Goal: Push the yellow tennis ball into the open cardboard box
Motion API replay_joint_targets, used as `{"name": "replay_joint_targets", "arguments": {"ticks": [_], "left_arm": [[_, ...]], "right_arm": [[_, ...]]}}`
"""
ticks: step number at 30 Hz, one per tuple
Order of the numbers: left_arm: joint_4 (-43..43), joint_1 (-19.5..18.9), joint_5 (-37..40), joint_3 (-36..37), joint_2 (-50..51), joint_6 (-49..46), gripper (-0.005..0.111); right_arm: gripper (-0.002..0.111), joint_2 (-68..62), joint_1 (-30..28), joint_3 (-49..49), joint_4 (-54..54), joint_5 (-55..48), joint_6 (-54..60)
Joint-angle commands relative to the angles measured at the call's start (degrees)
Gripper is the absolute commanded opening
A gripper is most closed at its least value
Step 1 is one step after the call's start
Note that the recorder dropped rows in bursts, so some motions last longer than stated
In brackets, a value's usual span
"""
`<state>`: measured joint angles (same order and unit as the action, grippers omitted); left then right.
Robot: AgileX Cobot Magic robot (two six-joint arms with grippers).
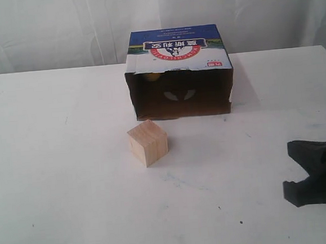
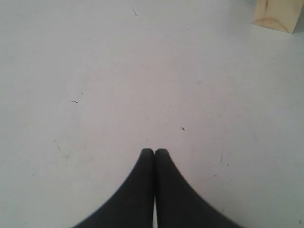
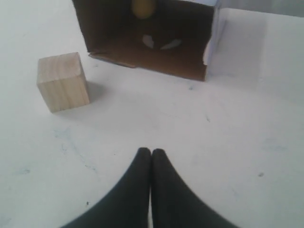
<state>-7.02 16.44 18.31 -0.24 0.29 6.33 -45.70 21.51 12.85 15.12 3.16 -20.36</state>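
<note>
Right wrist view: yellow tennis ball (image 3: pixel 143 7) inside open cardboard box (image 3: pixel 175 64). Left claw (image 2: pixel 155 151) and right claw (image 3: pixel 151 151) pinched closed, empty. Bumping the box could roll it out.

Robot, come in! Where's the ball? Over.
Left gripper and right gripper shut, empty. Yellow tennis ball inside cardboard box. Wooden cube outside, before the opening.

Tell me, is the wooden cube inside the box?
No, the cube stands on the table in front of the box, outside its opening.
</note>
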Motion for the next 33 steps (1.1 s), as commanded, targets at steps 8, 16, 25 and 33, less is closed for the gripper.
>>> {"name": "replay_joint_targets", "arguments": {"ticks": [8,16,25,33], "left_arm": [[0.0,0.3,1.2,0.2,-0.3,-0.1,0.0],[0.0,0.3,1.2,0.2,-0.3,-0.1,0.0],[0.0,0.3,1.2,0.2,-0.3,-0.1,0.0],[0.0,0.3,1.2,0.2,-0.3,-0.1,0.0]], "right_arm": [[0.0,20.9,-10.0,-11.4,-0.5,-2.6,-0.1],[0.0,32.4,-15.3,-12.9,-0.3,-5.8,-0.1],[0.0,40.8,-19.0,-12.9,-0.1,-11.4,0.2],[0.0,45.7,-19.0,-12.9,-0.1,-20.6,0.2]]}}
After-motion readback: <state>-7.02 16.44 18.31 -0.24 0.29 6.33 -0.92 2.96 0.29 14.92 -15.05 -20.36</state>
